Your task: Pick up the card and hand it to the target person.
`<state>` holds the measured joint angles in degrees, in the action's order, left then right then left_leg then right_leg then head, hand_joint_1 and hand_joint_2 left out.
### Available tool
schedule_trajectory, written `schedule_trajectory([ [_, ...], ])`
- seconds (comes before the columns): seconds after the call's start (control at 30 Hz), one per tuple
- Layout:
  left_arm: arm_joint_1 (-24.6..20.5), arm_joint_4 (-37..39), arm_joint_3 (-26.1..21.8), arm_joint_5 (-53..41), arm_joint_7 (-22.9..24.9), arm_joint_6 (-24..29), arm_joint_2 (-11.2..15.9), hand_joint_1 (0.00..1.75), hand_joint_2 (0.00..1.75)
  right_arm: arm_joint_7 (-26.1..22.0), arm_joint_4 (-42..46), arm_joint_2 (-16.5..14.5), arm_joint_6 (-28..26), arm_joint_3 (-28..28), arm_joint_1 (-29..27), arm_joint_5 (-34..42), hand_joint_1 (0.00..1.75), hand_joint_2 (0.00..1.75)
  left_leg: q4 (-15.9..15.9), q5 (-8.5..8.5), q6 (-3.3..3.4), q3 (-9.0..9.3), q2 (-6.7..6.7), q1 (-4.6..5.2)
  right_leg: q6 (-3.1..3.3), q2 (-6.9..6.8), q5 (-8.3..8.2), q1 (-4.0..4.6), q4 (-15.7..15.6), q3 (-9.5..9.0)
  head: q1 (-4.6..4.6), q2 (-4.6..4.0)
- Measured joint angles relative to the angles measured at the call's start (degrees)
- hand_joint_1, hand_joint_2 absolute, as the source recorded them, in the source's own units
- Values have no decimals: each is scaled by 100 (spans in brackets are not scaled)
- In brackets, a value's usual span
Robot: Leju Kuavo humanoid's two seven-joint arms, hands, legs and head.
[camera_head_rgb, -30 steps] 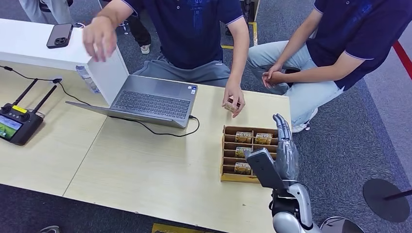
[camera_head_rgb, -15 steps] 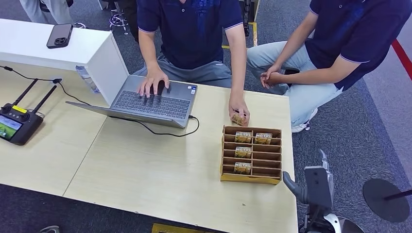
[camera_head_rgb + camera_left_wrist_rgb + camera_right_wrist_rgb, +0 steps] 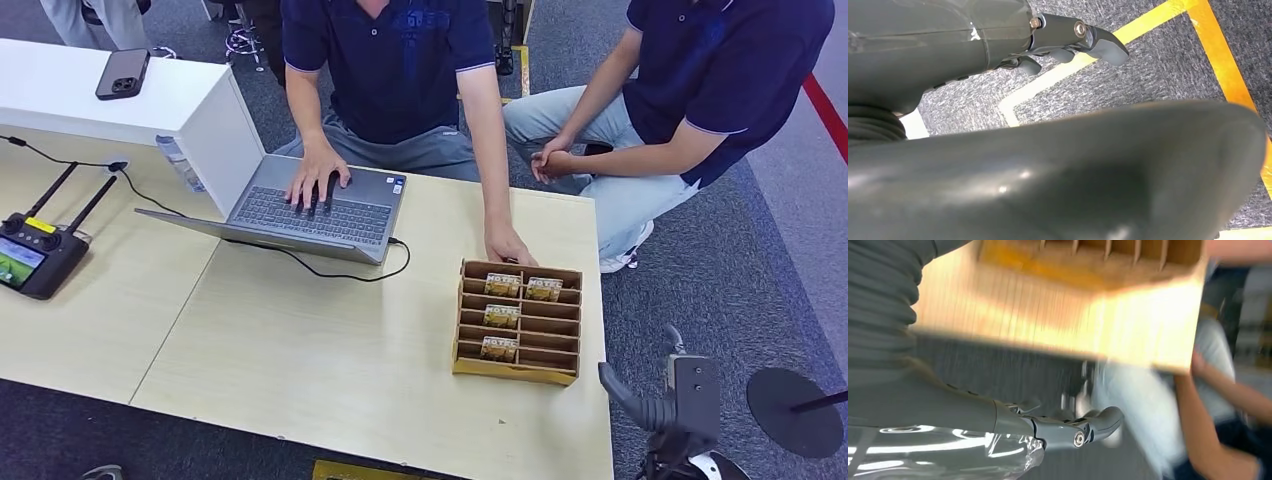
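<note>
Right hand (image 3: 660,405) empty, fingers apart, off table's corner, near wooden card rack (image 3: 517,322). Left hand (image 3: 1068,42) over carpet, fingers nearly straight, holding nothing. Person's hand (image 3: 508,247) touches rack's far edge. Rack slots hold four cards (image 3: 501,316). Laptop (image 3: 310,210), remote controller (image 3: 35,252) on table (image 3: 300,340).

Cards (image 3: 502,317) in rack (image 3: 570,322), right of laptop (image 3: 312,212).

I'm seeing the head camera looking steeply down at the table (image 3: 300,340), while the right wrist camera is sharing its wooden card holder (image 3: 518,320), close and blurred.
</note>
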<state>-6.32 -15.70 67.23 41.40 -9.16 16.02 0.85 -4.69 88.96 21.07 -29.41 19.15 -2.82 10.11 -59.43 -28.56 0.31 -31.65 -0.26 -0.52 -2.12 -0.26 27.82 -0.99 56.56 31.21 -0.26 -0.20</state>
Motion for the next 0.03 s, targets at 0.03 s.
schedule_trajectory([
  [0.03, 0, 1, 0, 1, -4, -7, 1, 0, 0, -98, 1, 12, 198, -1, 0, 235, 0, 175, 0, 0, 0, 0, 0, 0, 0, 0, 0, 0, 0, 0, 0, 0],
])
